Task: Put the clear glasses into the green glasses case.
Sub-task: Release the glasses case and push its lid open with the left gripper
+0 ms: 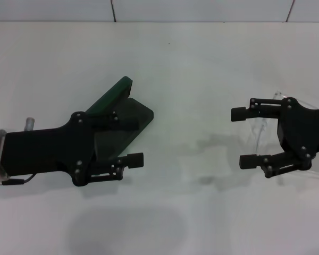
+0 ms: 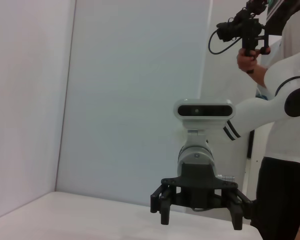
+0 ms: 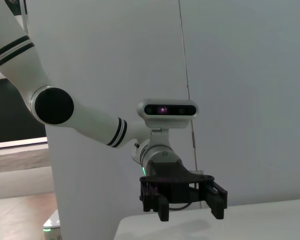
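Note:
The green glasses case (image 1: 137, 118) lies open on the white table, its lid (image 1: 113, 95) raised toward the far side. My left gripper (image 1: 135, 141) hovers over the case's near end with its fingers open and nothing between them. The clear glasses (image 1: 259, 132) lie at the right, faint against the white and partly hidden beneath my right gripper (image 1: 237, 138). That gripper is open above them and holds nothing. The left wrist view shows the right gripper (image 2: 200, 217) from the front. The right wrist view shows the left gripper (image 3: 190, 212), also open.
The white table (image 1: 191, 64) ends at a white wall behind it. A person holding a camera (image 2: 240, 30) stands behind the robot's right side in the left wrist view.

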`<action>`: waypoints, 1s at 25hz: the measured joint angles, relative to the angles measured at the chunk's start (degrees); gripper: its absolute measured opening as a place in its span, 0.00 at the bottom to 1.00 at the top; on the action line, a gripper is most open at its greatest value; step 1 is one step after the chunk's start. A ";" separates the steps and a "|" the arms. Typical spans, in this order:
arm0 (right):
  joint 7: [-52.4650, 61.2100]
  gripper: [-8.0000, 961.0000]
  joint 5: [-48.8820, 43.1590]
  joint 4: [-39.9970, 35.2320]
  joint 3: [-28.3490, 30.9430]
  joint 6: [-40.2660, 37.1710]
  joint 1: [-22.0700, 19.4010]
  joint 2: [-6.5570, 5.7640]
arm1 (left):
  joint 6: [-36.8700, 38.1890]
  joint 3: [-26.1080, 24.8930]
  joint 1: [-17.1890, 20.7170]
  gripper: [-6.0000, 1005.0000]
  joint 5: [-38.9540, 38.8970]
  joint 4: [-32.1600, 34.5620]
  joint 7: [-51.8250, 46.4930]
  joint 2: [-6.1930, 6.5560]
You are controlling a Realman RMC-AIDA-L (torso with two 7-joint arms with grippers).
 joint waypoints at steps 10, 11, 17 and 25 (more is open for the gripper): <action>0.07 0.91 0.01 -0.01 0.29 0.40 0.09 0.04 | -0.10 0.04 -0.01 0.68 -0.35 0.38 -0.02 0.09; 0.03 0.91 0.02 -0.02 0.67 0.39 -0.11 0.09 | -0.12 0.03 -0.01 0.68 -0.38 0.46 -0.03 0.09; -0.27 0.91 -0.09 -0.25 9.31 2.99 -3.39 0.30 | -1.72 -2.21 0.14 0.67 0.21 7.70 -8.58 -1.33; 0.93 0.86 -7.48 -9.46 19.23 16.58 -9.60 1.09 | -11.19 -0.77 -0.77 0.67 9.21 31.42 -30.51 -4.39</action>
